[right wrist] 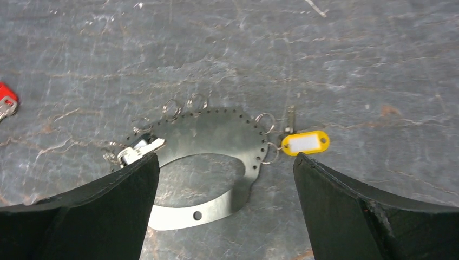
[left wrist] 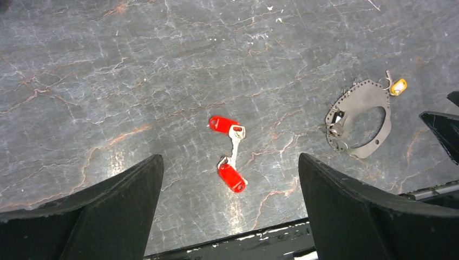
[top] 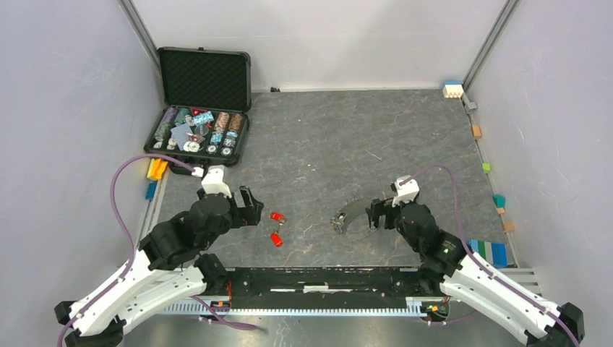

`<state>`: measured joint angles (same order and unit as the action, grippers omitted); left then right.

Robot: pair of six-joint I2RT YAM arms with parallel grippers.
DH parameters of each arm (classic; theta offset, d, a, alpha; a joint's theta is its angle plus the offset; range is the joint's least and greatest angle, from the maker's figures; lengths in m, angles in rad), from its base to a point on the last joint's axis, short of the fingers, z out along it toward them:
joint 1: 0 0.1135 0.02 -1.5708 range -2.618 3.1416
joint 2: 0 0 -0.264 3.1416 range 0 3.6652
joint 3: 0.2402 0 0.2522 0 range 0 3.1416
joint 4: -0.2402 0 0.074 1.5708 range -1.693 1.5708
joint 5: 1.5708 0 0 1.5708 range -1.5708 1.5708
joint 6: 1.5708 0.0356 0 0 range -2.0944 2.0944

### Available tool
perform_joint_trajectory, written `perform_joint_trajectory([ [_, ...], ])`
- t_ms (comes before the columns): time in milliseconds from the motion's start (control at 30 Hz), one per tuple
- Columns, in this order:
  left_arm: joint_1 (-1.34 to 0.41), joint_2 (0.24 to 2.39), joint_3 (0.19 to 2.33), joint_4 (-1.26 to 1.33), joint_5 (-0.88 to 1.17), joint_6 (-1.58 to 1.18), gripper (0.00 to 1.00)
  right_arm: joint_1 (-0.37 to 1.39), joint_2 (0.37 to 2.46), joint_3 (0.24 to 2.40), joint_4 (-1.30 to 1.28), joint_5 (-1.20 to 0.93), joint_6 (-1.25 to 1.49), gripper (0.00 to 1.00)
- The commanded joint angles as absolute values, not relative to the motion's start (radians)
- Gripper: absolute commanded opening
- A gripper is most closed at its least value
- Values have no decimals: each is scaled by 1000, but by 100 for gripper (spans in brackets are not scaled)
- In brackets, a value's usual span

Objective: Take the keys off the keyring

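Note:
The grey strap-like keyring (right wrist: 216, 135) lies flat on the table, with small silver rings along its outer edge; it also shows in the top view (top: 352, 214) and the left wrist view (left wrist: 361, 105). A yellow-headed key (right wrist: 305, 143) hangs at its right end, and a black-headed key (right wrist: 138, 149) sits at its left end. Two red-headed keys (left wrist: 230, 160) lie loose on the table, seen in the top view (top: 277, 228). My left gripper (left wrist: 230, 216) is open above and just left of the red keys. My right gripper (right wrist: 224, 211) is open and empty by the keyring's right end.
An open black case (top: 196, 134) of poker chips and cards stands at the back left. Small coloured blocks (top: 486, 168) line the right edge, and yellow and blue ones (top: 155, 173) lie at the left. A black rail (top: 325, 282) runs along the near edge.

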<state>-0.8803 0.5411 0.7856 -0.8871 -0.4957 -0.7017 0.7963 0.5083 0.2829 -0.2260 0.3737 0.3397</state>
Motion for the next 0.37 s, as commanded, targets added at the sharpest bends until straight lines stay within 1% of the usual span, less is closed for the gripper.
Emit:
perform_joint_trajectory([
  [0,-882,525,770,-822,-479,-671,100,795,468,271,-197,493,319,98],
  [167,-882,556,772,-827,-489,-675,100,795,508,292,-246,552,334,98],
  [333,-882,562,792,-877,-573,-713,100,795,554,318,-269,560,332,98],
])
